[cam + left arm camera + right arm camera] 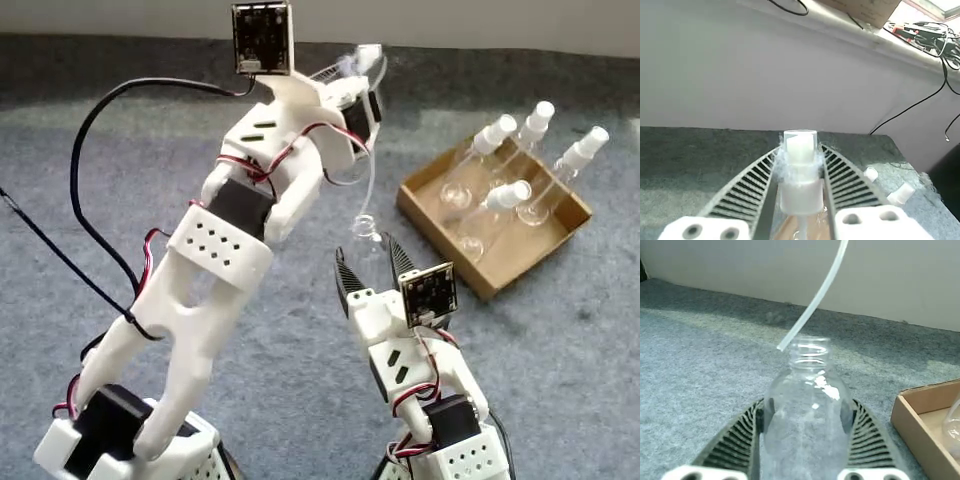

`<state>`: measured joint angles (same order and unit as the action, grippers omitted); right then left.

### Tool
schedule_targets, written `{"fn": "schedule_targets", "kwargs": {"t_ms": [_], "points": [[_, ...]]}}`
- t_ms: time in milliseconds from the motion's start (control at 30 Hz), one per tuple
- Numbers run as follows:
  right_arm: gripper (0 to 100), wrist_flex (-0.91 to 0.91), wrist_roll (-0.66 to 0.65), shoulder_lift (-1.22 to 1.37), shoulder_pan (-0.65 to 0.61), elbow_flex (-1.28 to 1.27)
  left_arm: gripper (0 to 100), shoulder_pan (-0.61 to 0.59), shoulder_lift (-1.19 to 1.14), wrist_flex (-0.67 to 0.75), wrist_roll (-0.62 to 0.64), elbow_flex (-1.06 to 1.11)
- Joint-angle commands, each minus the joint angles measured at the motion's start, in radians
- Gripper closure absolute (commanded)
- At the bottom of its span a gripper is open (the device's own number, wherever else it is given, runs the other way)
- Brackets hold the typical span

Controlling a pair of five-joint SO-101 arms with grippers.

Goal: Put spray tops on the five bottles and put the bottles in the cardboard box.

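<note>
Spray top (800, 167) is clamped in my left gripper (801, 148) high over mid-tabletop, with its dip tube (815, 295) slanting down to the open bottle (807, 385), which my right gripper (807, 409) clasps upright. The tube tip looks just beside the neck rim, not in it, so I'd nudge it sideways, then lower along the bottle's vertical axis. Cardboard box (445, 245) with four capped bottles (500, 195) sits toward the right edge.

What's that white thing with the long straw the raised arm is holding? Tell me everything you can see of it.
It is a spray top: a white plastic nozzle head on a wider collar, upright, clamped between the ribbed fingers of the left gripper, above the table. A thin clear tube hangs from it, its end at the open bottle rim, seemingly not yet inside.
</note>
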<state>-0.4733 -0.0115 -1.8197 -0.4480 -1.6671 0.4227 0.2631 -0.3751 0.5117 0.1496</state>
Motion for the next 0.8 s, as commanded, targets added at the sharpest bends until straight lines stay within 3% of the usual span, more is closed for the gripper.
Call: {"fn": "schedule_targets", "kwargs": {"t_ms": [0,767], "points": [[92.1,0.03,0.011,-0.018,-0.005,-0.041,100,0.005,0.099,0.115,-0.008,0.061],[92.1,0.028,0.009,-0.018,-0.005,-0.042,100,-0.002,0.183,0.12,-0.009,0.088]]}}
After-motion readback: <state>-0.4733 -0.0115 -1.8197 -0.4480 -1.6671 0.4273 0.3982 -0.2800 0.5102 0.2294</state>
